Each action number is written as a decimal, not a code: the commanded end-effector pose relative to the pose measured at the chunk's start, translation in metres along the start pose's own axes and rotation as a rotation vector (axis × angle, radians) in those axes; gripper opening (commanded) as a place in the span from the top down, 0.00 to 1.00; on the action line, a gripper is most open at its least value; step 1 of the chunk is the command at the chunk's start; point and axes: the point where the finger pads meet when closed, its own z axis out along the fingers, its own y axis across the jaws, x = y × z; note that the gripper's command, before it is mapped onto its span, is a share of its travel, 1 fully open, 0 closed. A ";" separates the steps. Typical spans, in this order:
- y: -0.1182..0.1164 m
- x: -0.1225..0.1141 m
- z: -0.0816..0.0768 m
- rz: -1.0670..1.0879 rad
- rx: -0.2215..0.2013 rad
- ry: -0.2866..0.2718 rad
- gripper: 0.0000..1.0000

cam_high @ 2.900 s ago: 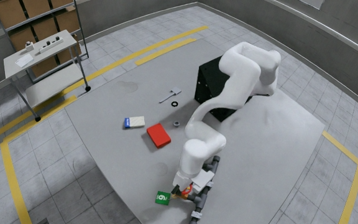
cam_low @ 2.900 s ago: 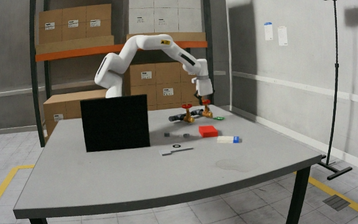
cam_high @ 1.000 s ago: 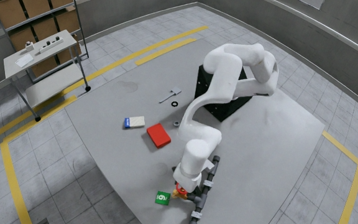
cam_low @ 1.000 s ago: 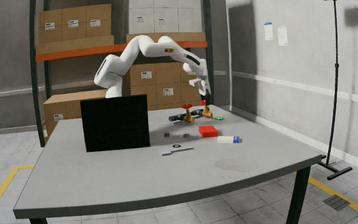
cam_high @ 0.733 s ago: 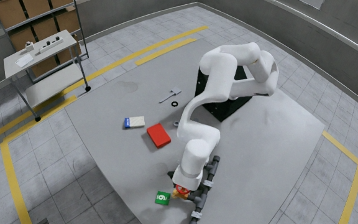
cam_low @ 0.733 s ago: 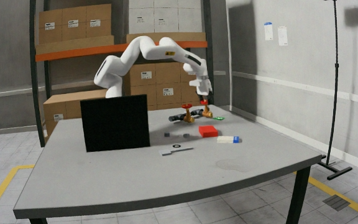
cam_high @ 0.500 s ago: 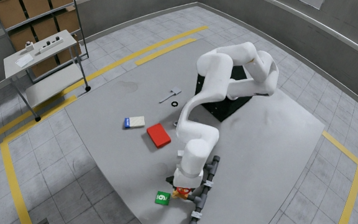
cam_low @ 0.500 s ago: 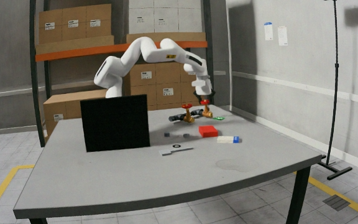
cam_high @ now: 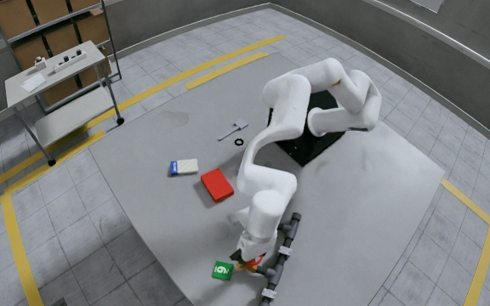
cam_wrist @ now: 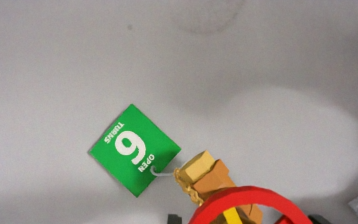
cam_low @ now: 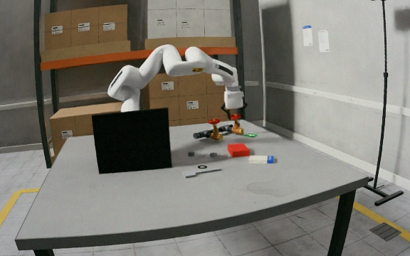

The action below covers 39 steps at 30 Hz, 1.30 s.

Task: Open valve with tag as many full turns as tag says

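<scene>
A grey pipe (cam_high: 280,255) lies near the table's front edge and carries brass valves with red handwheels. A green tag (cam_wrist: 135,149) reading "OPEN 6 TURNS" lies flat on the table, chained to the brass valve body (cam_wrist: 205,177) at the pipe's end. It also shows in the top view (cam_high: 222,270). My gripper (cam_high: 247,259) stands straight above this valve, open around its red handwheel (cam_wrist: 247,207). In the exterior view the gripper (cam_low: 234,114) sits on the right handwheel (cam_low: 235,116), and a second valve with a red handwheel (cam_low: 213,121) stands to its left, untouched.
A red block (cam_high: 217,184), a white and blue box (cam_high: 184,167), a grey flat tool (cam_high: 233,129) and a black ring (cam_high: 239,141) lie mid-table. The black base box (cam_high: 309,140) stands behind. A trolley (cam_high: 58,85) stands off the table at far left.
</scene>
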 end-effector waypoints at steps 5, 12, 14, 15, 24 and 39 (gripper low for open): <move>-0.002 0.001 -0.002 -0.101 0.000 -0.001 1.00; -0.002 0.001 -0.002 -0.112 0.000 -0.001 1.00; -0.002 0.001 -0.002 -0.112 0.000 -0.001 0.00; -0.002 0.001 -0.002 -0.112 0.000 -0.001 0.00; -0.002 0.001 -0.002 -0.112 0.000 -0.001 0.00; -0.002 0.001 -0.002 -0.109 0.000 -0.001 0.00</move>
